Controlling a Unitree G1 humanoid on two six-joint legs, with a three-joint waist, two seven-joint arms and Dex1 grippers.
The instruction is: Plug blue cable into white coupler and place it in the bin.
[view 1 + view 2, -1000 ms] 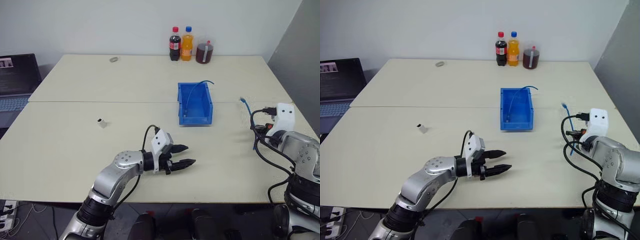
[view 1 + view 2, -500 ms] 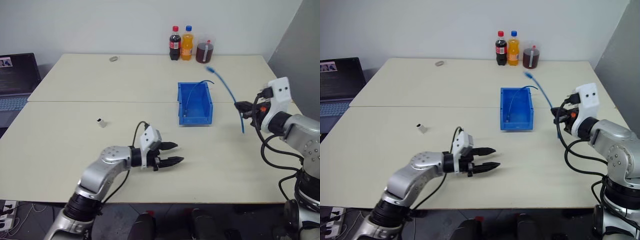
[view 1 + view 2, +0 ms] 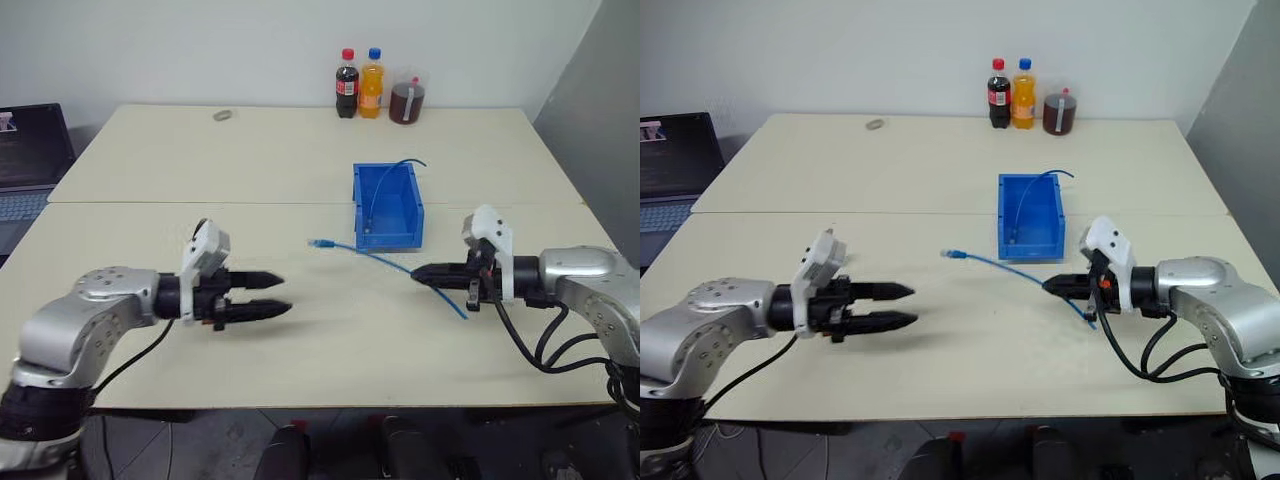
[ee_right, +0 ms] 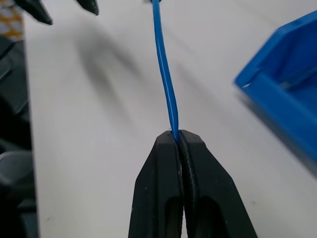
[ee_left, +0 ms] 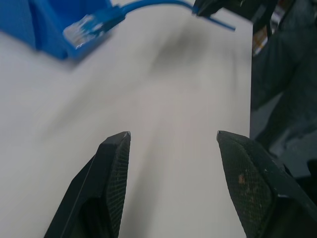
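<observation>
The bin (image 3: 388, 208) stands beyond and between the two sets of jaws, with a second blue cable (image 3: 392, 168) draped over its rim, so nothing of this task's own has gone in yet. The right gripper (image 3: 418, 272) is pinched tight on the blue cable (image 3: 365, 255), whose free plug reaches out past its tips toward the left gripper (image 3: 270, 295). That gripper's jaws stand apart, holding nothing, so by my reading fetching the coupler, plugging and binning all remain.
</observation>
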